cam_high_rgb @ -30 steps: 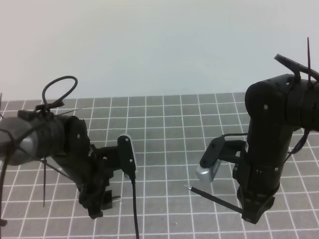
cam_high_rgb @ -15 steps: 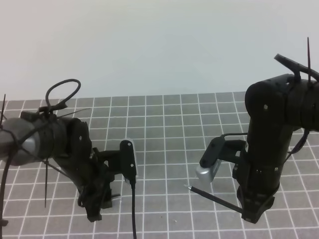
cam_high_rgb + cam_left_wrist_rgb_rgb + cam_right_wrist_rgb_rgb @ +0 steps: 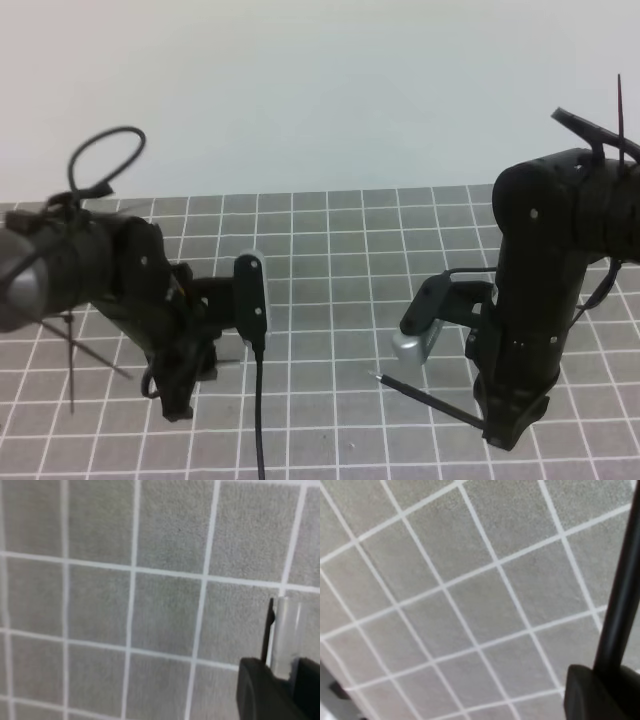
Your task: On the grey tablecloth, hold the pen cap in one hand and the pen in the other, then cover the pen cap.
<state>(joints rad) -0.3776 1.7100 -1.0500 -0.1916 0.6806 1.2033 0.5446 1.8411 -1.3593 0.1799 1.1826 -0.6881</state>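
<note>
The grey tablecloth (image 3: 340, 260) with its white grid covers the table. My right gripper (image 3: 505, 430) hangs low on the right, shut on the back end of the pen (image 3: 430, 398). The pen slants up and left, with its silvery tip toward the middle. In the right wrist view the pen (image 3: 625, 580) rises from a dark finger (image 3: 592, 695). My left gripper (image 3: 183, 398) hangs over the cloth on the left. In the left wrist view the pen cap (image 3: 286, 632), a pale tube with a dark clip, stands between the gripper's fingers (image 3: 265, 690), held above the cloth.
The left wrist camera (image 3: 250, 300) and its hanging cable (image 3: 261, 420) sit between the two arms. The silvery right wrist camera (image 3: 420, 335) juts left of the right arm. A plain pale wall (image 3: 320, 90) rises behind the cloth's far edge.
The left gripper has closed on the pen cap, then risen and drawn a little to the left. The right arm and the pen have stayed where they were.
</note>
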